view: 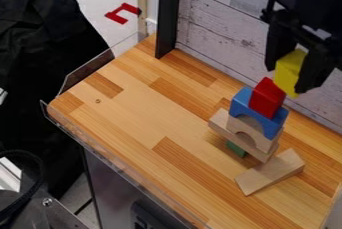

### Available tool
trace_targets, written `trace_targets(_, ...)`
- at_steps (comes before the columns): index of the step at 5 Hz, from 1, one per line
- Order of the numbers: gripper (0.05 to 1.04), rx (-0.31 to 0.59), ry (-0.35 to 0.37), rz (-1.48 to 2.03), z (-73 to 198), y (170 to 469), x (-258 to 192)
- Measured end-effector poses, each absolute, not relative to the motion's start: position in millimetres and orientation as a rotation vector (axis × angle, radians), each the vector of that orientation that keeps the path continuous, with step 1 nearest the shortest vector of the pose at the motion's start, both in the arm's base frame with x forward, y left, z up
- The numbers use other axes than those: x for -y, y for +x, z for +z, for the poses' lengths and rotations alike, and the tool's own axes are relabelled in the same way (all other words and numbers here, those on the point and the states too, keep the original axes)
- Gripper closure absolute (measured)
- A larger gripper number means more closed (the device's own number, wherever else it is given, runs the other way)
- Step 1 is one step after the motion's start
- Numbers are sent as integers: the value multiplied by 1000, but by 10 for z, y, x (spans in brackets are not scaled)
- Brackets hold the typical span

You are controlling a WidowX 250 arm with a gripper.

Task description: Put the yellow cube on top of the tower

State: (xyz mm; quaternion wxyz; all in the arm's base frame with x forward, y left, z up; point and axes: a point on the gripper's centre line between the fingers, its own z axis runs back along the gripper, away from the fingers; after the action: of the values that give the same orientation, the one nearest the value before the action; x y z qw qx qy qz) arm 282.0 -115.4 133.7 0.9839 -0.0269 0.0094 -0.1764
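At the upper right, the black gripper (pixel 291 70) is shut on the yellow cube (pixel 288 72), with one finger on each side of it. The cube hangs tilted, just above and to the right of the red block (pixel 266 97); whether they touch I cannot tell. That red block tops the tower, resting on a blue arch (pixel 241 104). Under the arch are a wooden arch piece (pixel 268 144), a long wooden block (pixel 219 122) and a green block (pixel 236 148) at the bottom.
A wooden wedge (pixel 270 172) lies on the table (pixel 143 118) just in front of the tower's right side. Behind stands a grey plank wall (pixel 217 28) with a black post (pixel 167 15). A clear rim (pixel 120 177) runs along the table's left and front edge.
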Motion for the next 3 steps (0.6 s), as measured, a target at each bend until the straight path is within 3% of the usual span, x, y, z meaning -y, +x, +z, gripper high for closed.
trace_targets(3,508,-26,-71,-286,1295,2896,1021)
